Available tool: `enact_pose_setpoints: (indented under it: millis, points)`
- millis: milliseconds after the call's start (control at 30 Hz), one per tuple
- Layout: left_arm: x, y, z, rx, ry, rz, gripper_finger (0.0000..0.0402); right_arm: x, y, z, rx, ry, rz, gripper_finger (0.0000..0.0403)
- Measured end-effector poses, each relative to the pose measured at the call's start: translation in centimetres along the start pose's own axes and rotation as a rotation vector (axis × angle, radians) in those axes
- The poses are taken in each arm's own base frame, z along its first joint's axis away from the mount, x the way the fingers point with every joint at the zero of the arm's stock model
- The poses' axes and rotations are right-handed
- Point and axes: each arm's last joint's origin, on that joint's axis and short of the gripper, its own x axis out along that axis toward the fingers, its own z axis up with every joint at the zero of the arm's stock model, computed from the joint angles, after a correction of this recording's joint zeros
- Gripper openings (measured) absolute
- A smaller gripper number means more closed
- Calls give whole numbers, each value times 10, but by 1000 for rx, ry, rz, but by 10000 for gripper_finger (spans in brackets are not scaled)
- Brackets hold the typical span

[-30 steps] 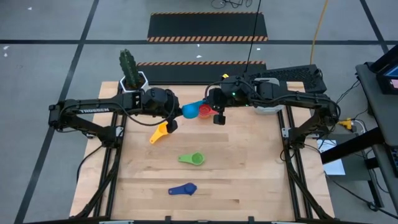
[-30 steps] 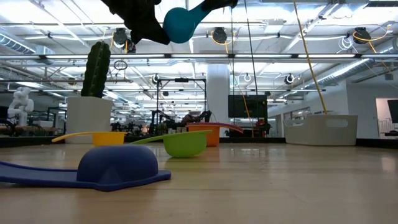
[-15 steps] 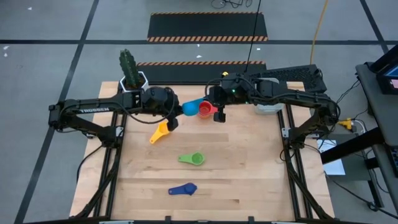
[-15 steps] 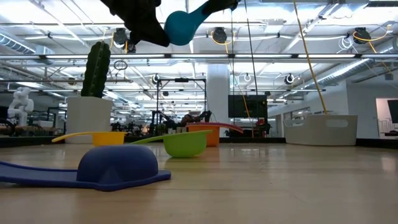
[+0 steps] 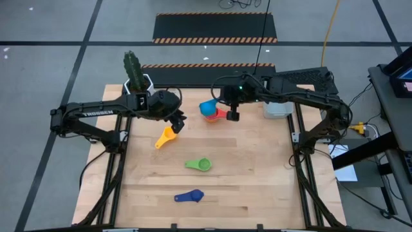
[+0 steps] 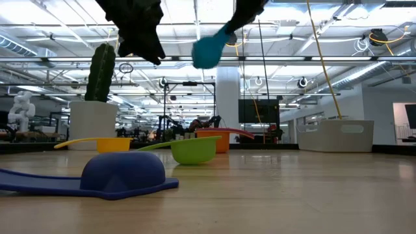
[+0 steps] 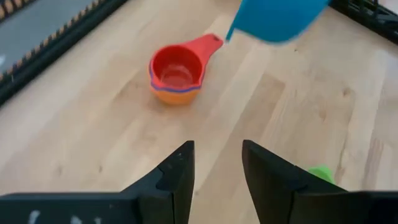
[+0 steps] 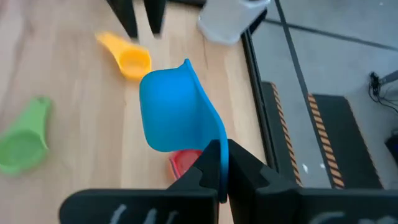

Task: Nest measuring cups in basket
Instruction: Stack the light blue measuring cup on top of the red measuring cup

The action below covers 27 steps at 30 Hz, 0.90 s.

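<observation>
My right gripper [image 5: 233,113] is shut on a light blue measuring cup [image 5: 207,106], held in the air above the far middle of the table, over a red cup nested in an orange one [image 5: 217,115]. In the low view the blue cup [image 6: 208,51] hangs high above the table. My left gripper [image 5: 179,122] is open and hovers just left of it, holding nothing [image 7: 214,168]. Yellow [image 5: 165,137], green [image 5: 199,165] and dark blue [image 5: 190,196] cups lie on the wood. The pale basket [image 5: 278,109] stands at the far right, partly under my right arm. My right gripper pinches the light blue cup's flat handle [image 8: 215,149] between its two fingers, the handle edge-on between them. The fingers come from the table's right, along the handle. The cup is lifted clear, tilted, with its bowl [image 8: 171,112] out ahead of and below the fingers.
A cactus in a white hexagonal pot [image 5: 136,80] stands at the far left corner. The red-in-orange stack [image 7: 177,74] sits ahead of my left gripper. The near half of the table holds only the green and dark blue cups. A keyboard and equipment lie beyond the right edge.
My right gripper has carried the light blue cup toward the table's right and far side and somewhat lower, away from my left gripper. The cup now hangs over the red-in-orange stack. My left gripper has drawn back slightly toward the left.
</observation>
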Motion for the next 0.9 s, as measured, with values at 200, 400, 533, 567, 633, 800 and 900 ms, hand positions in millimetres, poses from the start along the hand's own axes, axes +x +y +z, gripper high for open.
enact_pose_setpoints:
  millis: [200,400,533,567,633,800,900]
  points:
    - [0,-5,-2,-109,9,-20,138,2,-27,-14,-43,37,32,0]
    - [-1,-12,-4,-205,10,-43,138,12,-51,-41,-8,30,106,0]
    - [-2,-19,-5,-270,7,-59,138,21,-60,-74,0,15,74,0]
    - [-2,-21,-6,-284,5,-65,138,23,-61,-84,10,1,71,0]
    - [-2,-25,-6,-302,-5,-71,138,24,-65,-96,21,-80,62,0]
    - [-3,-32,-5,-327,-59,-72,138,32,-63,-122,-56,-289,-29,0]
    - [-3,-34,-3,-340,-83,-74,138,45,-55,-139,-160,-356,-87,0]
